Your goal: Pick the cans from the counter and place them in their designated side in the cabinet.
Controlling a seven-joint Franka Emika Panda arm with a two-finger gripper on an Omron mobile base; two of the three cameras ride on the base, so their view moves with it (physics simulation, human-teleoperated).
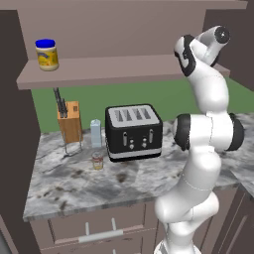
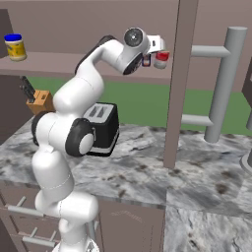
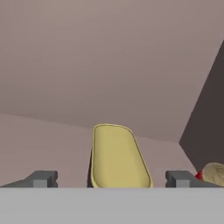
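Gripper (image 3: 111, 179) is up at the cabinet (image 1: 119, 69) shelf's right end, its fingers spread well apart with the yellow-topped boxy blue can (image 3: 117, 156) between them, apparently let go and resting on the board. At 3 o'clock in the hand view, by the dark side panel, sits the red-and-white round can (image 3: 213, 173), so this end looks like the cans' side. The tan-and-red round can (image 1: 97, 160) waits on the counter (image 1: 149, 181), at 9 o'clock from the toaster (image 1: 133, 132). The yellow jar (image 1: 46, 54) occupies the shelf's far left end.
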